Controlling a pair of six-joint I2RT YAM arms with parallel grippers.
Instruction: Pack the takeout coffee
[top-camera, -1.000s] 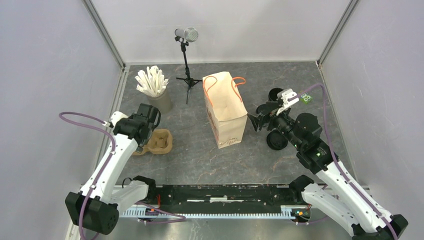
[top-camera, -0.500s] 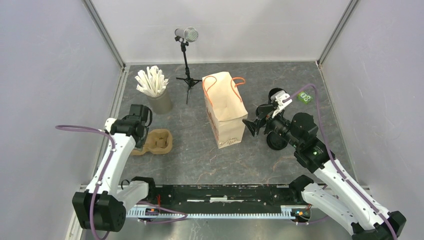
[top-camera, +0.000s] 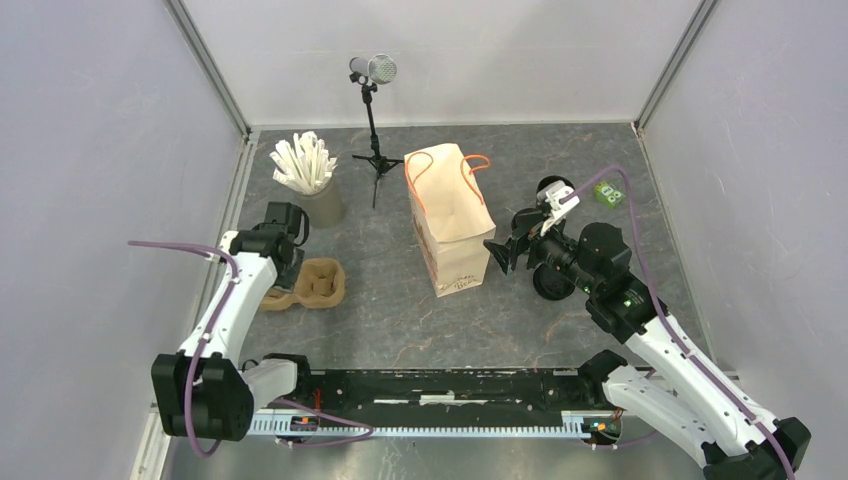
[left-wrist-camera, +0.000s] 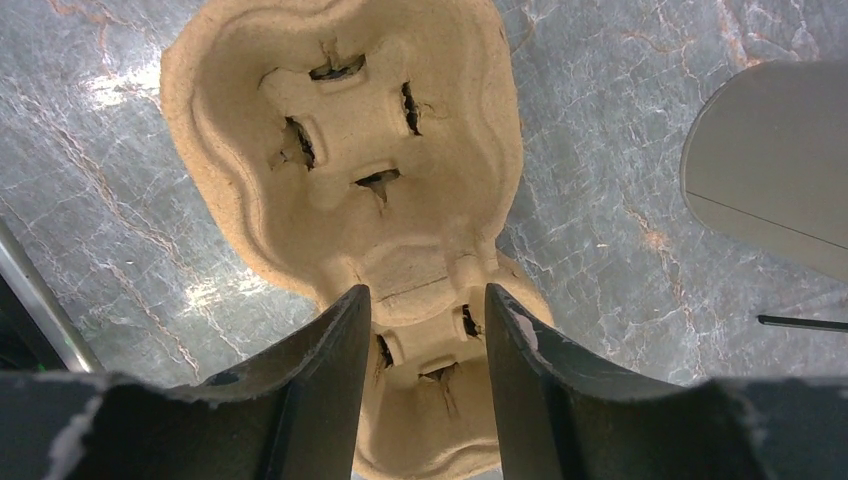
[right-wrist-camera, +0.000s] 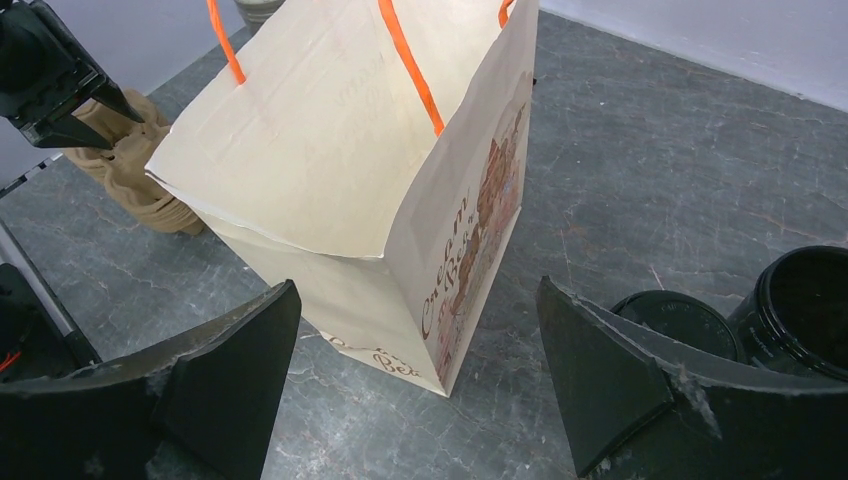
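The takeout coffee stands apart as an open black cup (top-camera: 550, 187) (right-wrist-camera: 800, 310) and its round black lid (top-camera: 548, 285) (right-wrist-camera: 680, 320) flat on the table, right of the brown paper bag (top-camera: 448, 215) (right-wrist-camera: 340, 150). My right gripper (top-camera: 508, 237) (right-wrist-camera: 418, 290) hangs wide open beside the bag's right side, holding nothing, with cup and lid just behind its right finger. My left gripper (top-camera: 285, 262) (left-wrist-camera: 428, 295) points down on the cardboard cup carrier (top-camera: 318, 283) (left-wrist-camera: 350, 150), its jaws part open above the carrier's near cup well.
A grey cup of white sticks (top-camera: 318, 200) (left-wrist-camera: 770, 180) stands behind the carrier. A microphone on a small tripod (top-camera: 373, 110) is at the back, and a small green block (top-camera: 608, 196) lies at the far right. Walls enclose the table on three sides.
My left gripper lowered over the carrier and narrowed its jaws. My right gripper shifted left toward the bag, staying wide open.
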